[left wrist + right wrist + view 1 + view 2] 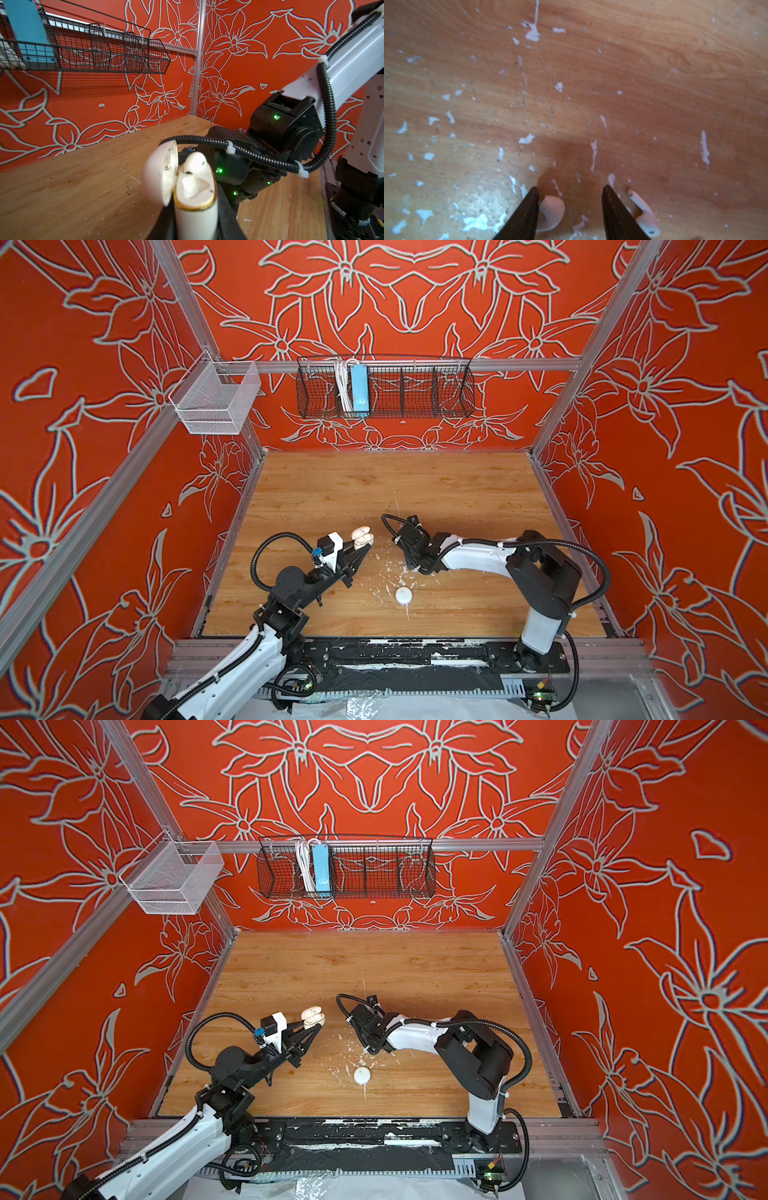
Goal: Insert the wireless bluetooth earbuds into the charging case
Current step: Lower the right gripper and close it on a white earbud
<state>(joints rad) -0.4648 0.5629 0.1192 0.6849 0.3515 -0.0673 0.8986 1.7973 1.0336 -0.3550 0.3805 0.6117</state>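
Left gripper [364,547] was clamped on the cream case [362,536], held above the table [332,489] with its lid swung open and a white bud [195,164] standing in one well. Right gripper [570,190] pointed down at the wood with its jaws apart. The inner earbud [552,212] lay against the inside of one finger [529,209], and the outer earbud [643,214] lay just outside the opposite one.

Aluminium rails [245,497] fenced the board on both sides and at the back, with a black base rail [395,649] along the front. The far half was bare wood (plenty of room there), while the two wrists stood near each other at the middle.

Near the front, a small round object sat on the table, between the arms and apart from both. It was a smooth, plain white round puck among white paint flecks [532,34]. Both earbuds were glossy white, and the outer one showed a short stem with a dark dot.
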